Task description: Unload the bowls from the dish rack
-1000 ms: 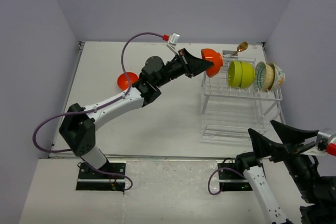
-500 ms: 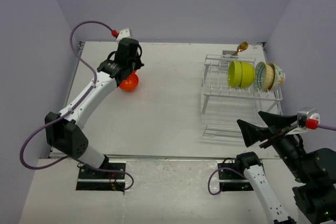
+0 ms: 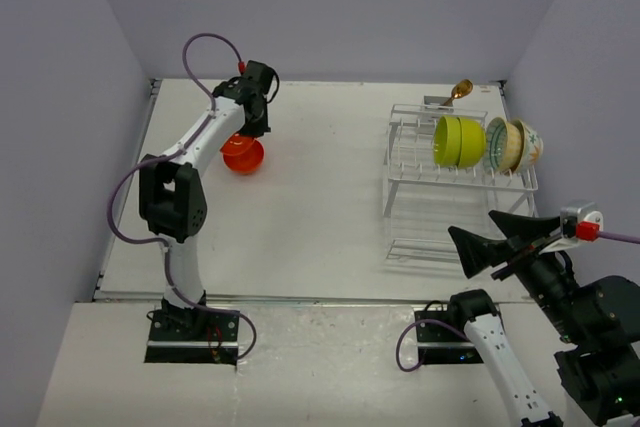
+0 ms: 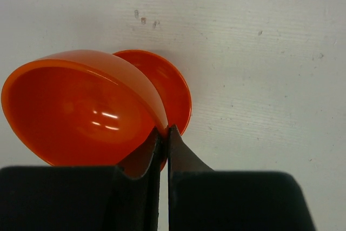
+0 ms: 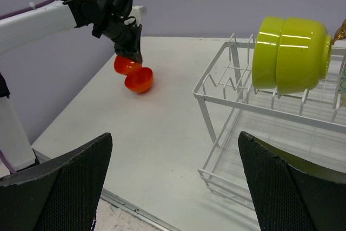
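Left claw (image 4: 164,131) is shut tight on the rim of an orange bowl (image 4: 81,106). Its two black fingers (image 4: 184,158) pinch the edge with almost no gap between them. The orange bowl is tipped on its side, so its shiny inside faces the wrist camera. It is over the far left part of the white table (image 3: 320,207), well away from the dish rack (image 3: 408,147). A second orange bowl (image 4: 174,87) sits just below it on the table. The two look like they touch, but I cannot tell for sure.

The right claw (image 3: 472,225) is wide open and holds nothing. It hangs in the air near the front right corner of the table, just in front of the dish rack.

The dish rack stands on the right side of the table. Two green bowls (image 3: 458,141) stand on edge on its top shelf, one tucked into the other. Just to their right are the cream bowls (image 3: 513,145) with flowers painted on them, also standing on edge. A gold spoon (image 3: 460,89) sticks up at the back of the rack.
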`<action>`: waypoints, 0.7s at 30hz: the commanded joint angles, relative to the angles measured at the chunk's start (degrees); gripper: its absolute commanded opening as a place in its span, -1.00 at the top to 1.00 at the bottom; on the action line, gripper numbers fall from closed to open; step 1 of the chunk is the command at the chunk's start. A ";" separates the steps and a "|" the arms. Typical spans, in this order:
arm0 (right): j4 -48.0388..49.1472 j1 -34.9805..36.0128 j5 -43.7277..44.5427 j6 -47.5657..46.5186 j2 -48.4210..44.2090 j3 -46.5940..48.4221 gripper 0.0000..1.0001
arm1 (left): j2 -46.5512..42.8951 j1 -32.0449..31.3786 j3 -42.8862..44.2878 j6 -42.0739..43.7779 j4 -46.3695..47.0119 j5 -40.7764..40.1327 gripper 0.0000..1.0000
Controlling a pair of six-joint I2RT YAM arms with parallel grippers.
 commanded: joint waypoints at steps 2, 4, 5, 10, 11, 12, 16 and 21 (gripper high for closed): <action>1.25 0.10 -2.32 -1.17 -0.64 -0.39 -0.98 | 1.88 1.16 6.64 4.04 -1.48 2.44 1.00; 1.51 0.10 -2.41 -1.17 -0.99 -0.75 -0.98 | 3.55 1.16 7.26 4.22 -2.18 2.53 1.00; 1.51 0.10 -2.41 -1.17 -1.08 -0.92 -0.98 | 3.90 1.16 7.08 4.30 -2.19 2.97 1.00; 1.60 0.10 -2.41 -1.17 -0.99 -1.01 -0.98 | 5.66 1.16 5.42 4.48 -2.19 3.67 1.00; 1.60 0.10 -2.32 -1.17 -0.99 -1.01 -0.98 | 5.67 1.16 4.46 4.48 -2.10 3.93 1.00; 1.60 0.10 -2.24 -1.17 -1.08 -1.01 -0.98 | 5.49 1.16 3.75 4.39 -1.84 3.85 1.00; 1.78 0.10 -2.32 -1.08 -1.25 -1.54 -0.98 | 5.22 1.16 1.90 4.39 -0.43 3.15 1.00; 1.69 0.10 -2.24 -0.99 -1.34 -1.54 -0.98 | 5.84 1.16 -0.03 4.22 -0.26 3.76 0.72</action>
